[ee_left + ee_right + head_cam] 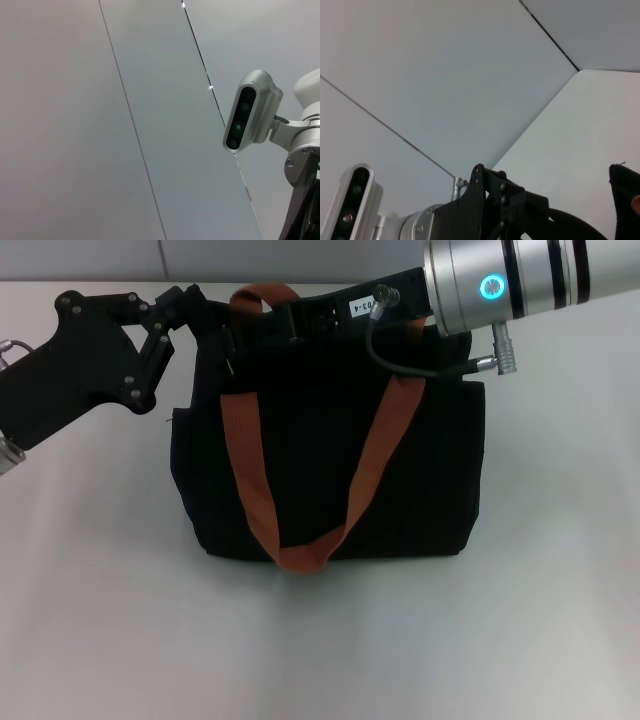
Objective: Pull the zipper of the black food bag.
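The bag (330, 470) stands upright on the white surface (320, 640), near the middle, w/ brown straps (310, 490) hanging down its front. The left claw (185, 310) is at the bag's top left corner, prob. to hold it steady. The right claw (300, 315) reaches over the top edge, where the zipper should be. Zipper itself is hidden. The left claw is closed; can't tell if the right one is open or closed.

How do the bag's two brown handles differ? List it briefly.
The front handle hangs down over the black food bag's face, loop near the bottom edge; the rear handle arches above the top. The front handle shows nearly whole; the rear handle is mostly hidden behind the right hand. The left hand is at the bag's top corner. Both are rust-brown webbing.
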Robot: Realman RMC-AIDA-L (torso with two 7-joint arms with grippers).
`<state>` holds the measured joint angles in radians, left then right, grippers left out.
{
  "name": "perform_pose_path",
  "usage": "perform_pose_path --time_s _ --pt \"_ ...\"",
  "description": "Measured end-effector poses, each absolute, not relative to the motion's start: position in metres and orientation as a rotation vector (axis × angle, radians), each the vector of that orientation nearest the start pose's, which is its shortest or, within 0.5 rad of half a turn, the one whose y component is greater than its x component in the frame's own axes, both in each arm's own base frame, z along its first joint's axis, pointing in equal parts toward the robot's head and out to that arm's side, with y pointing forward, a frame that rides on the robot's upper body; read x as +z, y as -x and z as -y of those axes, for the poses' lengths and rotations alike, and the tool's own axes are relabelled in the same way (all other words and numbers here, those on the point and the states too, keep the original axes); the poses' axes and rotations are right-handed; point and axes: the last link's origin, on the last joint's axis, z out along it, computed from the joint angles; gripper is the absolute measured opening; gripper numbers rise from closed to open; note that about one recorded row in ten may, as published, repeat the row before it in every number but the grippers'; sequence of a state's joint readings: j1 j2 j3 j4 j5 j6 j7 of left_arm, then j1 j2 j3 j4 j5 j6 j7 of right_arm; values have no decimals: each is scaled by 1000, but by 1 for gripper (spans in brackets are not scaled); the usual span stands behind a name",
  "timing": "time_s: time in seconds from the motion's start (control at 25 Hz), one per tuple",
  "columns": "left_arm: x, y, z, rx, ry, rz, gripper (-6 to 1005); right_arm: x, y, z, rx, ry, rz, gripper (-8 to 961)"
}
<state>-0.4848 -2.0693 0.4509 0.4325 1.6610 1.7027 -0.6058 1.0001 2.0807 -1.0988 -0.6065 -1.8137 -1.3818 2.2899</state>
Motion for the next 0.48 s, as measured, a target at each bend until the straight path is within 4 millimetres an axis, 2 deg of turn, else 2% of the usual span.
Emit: perform_pose_path --time_s 0.48 --pt "32 264 -317 -1018 2201 -77 9 -56 -64 -394 592 2996 -1244 536"
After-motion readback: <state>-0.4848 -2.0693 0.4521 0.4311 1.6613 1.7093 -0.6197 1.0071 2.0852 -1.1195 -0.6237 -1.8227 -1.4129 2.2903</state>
